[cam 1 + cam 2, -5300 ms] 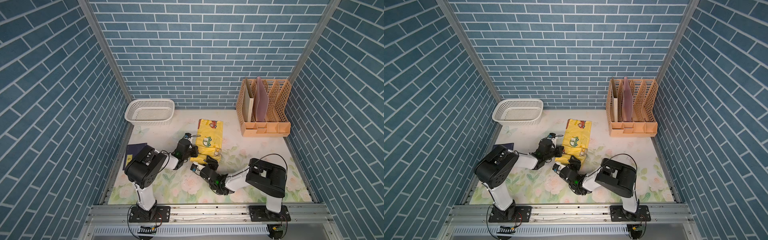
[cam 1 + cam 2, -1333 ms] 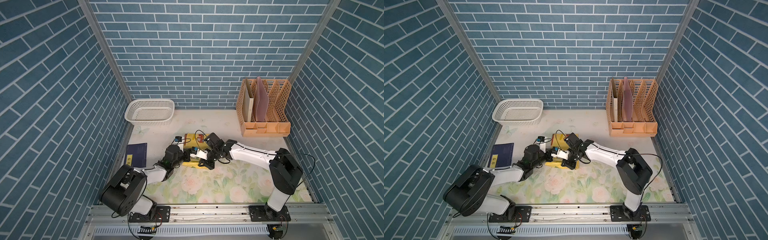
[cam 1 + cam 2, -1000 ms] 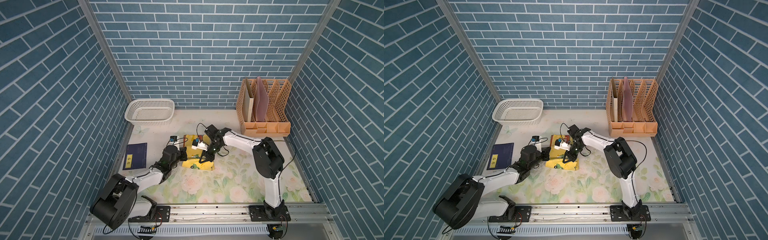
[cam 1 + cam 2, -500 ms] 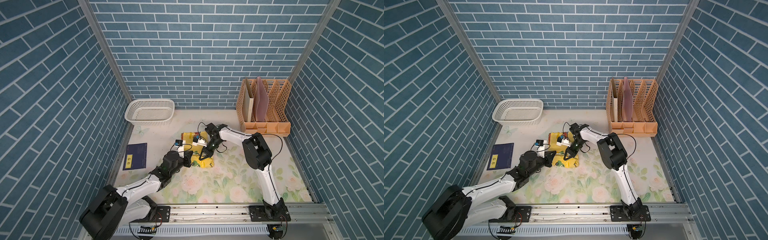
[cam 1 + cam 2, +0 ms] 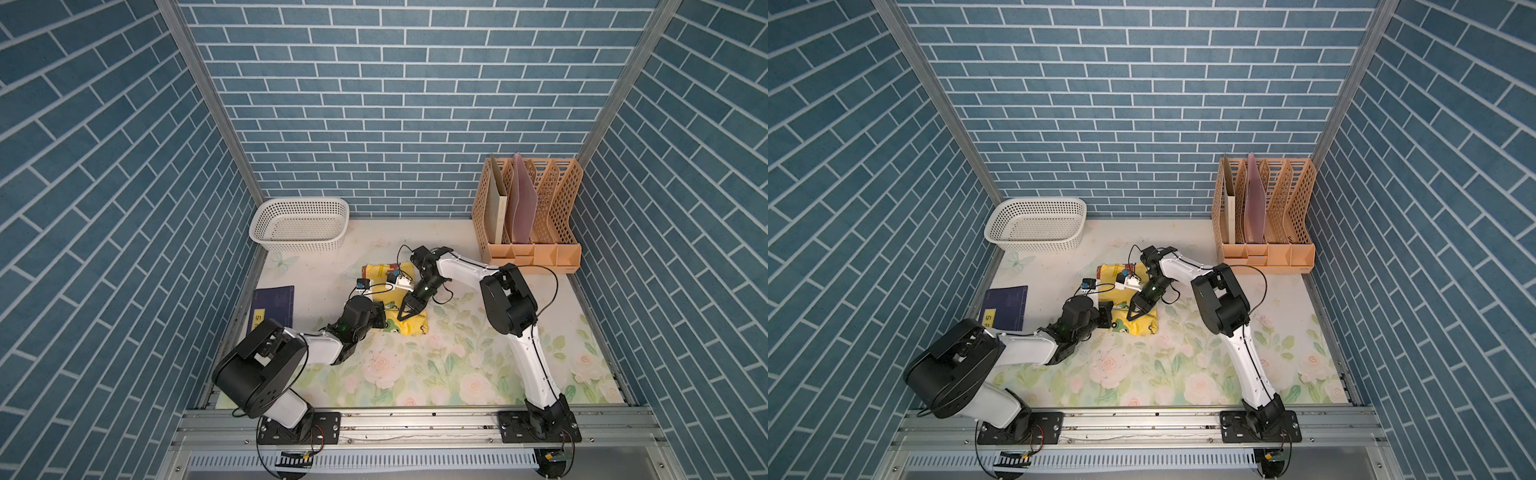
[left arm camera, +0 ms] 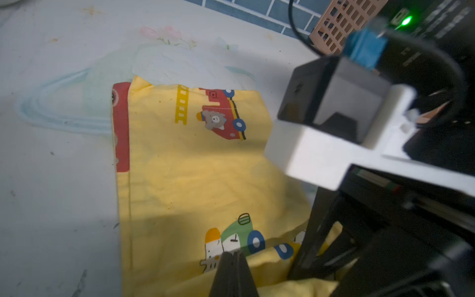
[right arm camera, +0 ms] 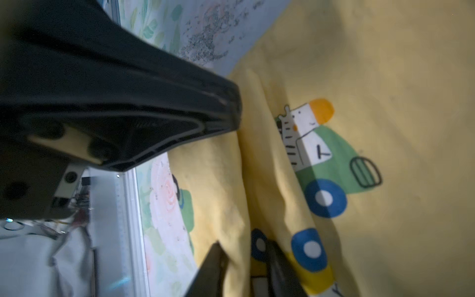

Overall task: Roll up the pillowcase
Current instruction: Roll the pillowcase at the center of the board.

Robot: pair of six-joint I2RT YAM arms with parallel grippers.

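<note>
the thin bright yellow pillowcase printed with cartoon vehicles [image 5: 413, 326] lies about the middle of the floral-covered table [image 5: 415, 374], between the two arms. in both top views it is mostly flat. its far part lies flat and its near end is bunched into a rounded lump [image 5: 1144, 324]. in the left wrist view the flat far part shows a red fire truck, and a fold of cloth rises at the end by the green car [image 6: 200, 174].

the left end effector [image 5: 383, 319] sits low at the near left side of the pillowcase. its fingers are pressed together with no gap, tips against the raised fold [image 6: 234, 257]. i cannot tell whether any cloth is pinched between them.

the right end effector [image 5: 402, 318] points steeply down onto the near part of the pillowcase, just beside the left one. in the right wrist view its two dark fingers [image 7: 213, 267] stand partly apart, straddling a loose ridge of yellow fabric [image 7: 385, 102].

a white perforated plastic basket [image 5: 299, 224] stands at the far left of the table. an orange lattice file rack [image 5: 528, 253] holding upright folders stands at the far right. a dark blue book [image 5: 272, 305] lies flat by the left edge. all three are well apart from the pillowcase.
</note>
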